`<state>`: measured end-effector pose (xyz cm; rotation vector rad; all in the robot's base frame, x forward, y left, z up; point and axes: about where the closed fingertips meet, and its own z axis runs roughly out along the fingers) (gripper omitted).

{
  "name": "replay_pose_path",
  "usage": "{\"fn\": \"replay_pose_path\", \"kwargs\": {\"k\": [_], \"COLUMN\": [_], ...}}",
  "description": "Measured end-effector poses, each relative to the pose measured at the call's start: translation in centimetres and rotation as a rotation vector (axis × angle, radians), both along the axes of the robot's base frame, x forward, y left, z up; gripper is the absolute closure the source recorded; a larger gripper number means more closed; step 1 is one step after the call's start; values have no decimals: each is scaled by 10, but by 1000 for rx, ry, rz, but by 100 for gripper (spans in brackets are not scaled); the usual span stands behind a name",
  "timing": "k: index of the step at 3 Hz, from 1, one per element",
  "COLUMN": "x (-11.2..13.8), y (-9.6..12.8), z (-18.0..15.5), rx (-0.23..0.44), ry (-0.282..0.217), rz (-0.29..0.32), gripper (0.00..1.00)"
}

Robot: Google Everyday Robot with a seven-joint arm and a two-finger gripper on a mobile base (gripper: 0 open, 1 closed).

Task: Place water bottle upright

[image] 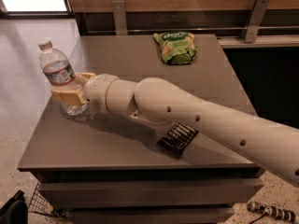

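The water bottle (57,68) is clear and ribbed, with a white cap and a red, white and blue label band. It stands upright on the grey table (117,143), close to the left edge. My gripper (70,87) reaches in from the right. Its tan fingers (67,96) sit on either side of the bottle's lower half but no longer hold it. The bottle's base rests on the table top and is partly hidden behind the near finger.
A green snack bag (177,46) lies at the back of the table. A dark ridged packet (177,139) lies near the front, under my arm. The table's left edge drops off just beyond the bottle. A wooden wall and rail run behind.
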<state>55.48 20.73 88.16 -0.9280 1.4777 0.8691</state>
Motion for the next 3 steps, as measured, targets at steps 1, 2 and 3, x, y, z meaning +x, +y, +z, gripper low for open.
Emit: {"fn": "replay_pose_path", "kwargs": {"k": [1,2,3], "x": [0,-1,-1], "y": [0,2,2], "z": [0,1,1], "rx": [0,0,0], "ry": [0,-1,-1], "rz": [0,4,4], "gripper": [22,0,0]}}
